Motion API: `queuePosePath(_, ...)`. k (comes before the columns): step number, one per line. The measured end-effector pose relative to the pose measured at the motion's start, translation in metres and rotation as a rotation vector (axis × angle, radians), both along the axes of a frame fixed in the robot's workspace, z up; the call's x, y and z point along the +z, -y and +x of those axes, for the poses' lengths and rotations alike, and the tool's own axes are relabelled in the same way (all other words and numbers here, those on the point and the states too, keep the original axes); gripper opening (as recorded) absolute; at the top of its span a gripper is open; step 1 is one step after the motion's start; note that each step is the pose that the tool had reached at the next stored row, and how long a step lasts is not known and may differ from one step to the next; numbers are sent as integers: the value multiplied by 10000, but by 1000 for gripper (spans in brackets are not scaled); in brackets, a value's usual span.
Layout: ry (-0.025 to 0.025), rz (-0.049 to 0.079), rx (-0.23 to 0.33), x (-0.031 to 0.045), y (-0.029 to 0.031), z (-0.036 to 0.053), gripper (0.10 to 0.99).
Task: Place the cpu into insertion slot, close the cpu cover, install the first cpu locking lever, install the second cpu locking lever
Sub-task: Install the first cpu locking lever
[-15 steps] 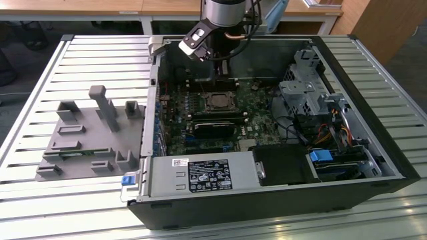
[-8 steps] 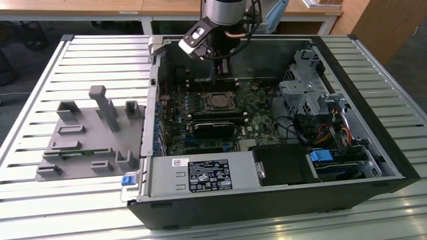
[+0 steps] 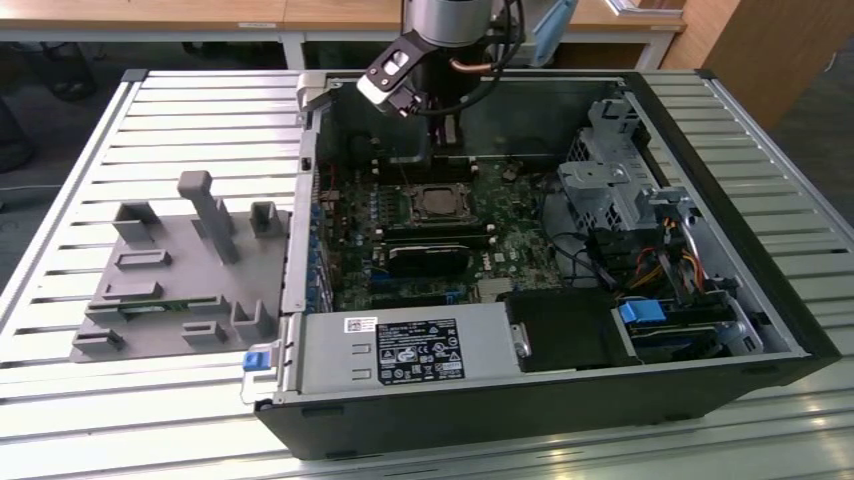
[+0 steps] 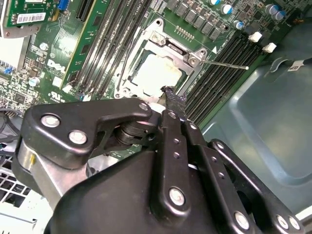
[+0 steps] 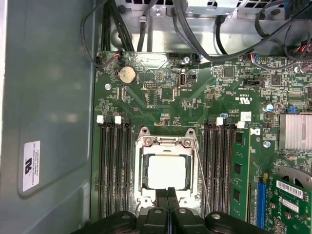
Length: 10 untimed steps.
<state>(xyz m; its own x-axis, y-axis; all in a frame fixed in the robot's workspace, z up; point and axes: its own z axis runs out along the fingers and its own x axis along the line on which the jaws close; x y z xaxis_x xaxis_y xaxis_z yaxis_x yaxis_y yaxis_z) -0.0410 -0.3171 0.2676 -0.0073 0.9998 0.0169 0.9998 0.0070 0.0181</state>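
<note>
We see the black gripper (image 5: 168, 193) with its two fingers pressed together, nothing visible between them. In both wrist views its tips hang just above the near edge of the square insertion slot (image 3: 438, 203), a silver-rimmed socket on the green circuit board (image 5: 156, 102); we cannot tell whether they touch it.

The cpu (image 5: 167, 172), a small flat square chip with a pale silver-grey metal top, lies seated in the slot directly ahead of the fingertips. The cpu cover (image 5: 165, 142), a thin silver metal frame plate with a large square window, lies down around the chip, its far bar beyond the cpu from the tips.

In the second wrist view a thin silver wire lever (image 4: 225, 64) angles out from the socket's corner over the long black memory slots (image 4: 214, 73) to one side of the fingers.

In the exterior view the arm reaches down into the open black computer case (image 3: 534, 415). Well away from the gripper, toward the exterior view's left, a grey plastic fixture (image 3: 174, 270) sits on the slatted metal table (image 3: 134, 120).
</note>
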Motion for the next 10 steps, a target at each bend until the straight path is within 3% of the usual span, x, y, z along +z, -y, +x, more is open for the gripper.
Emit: queuePosePath(10,1,1,69,65,0,0,106)
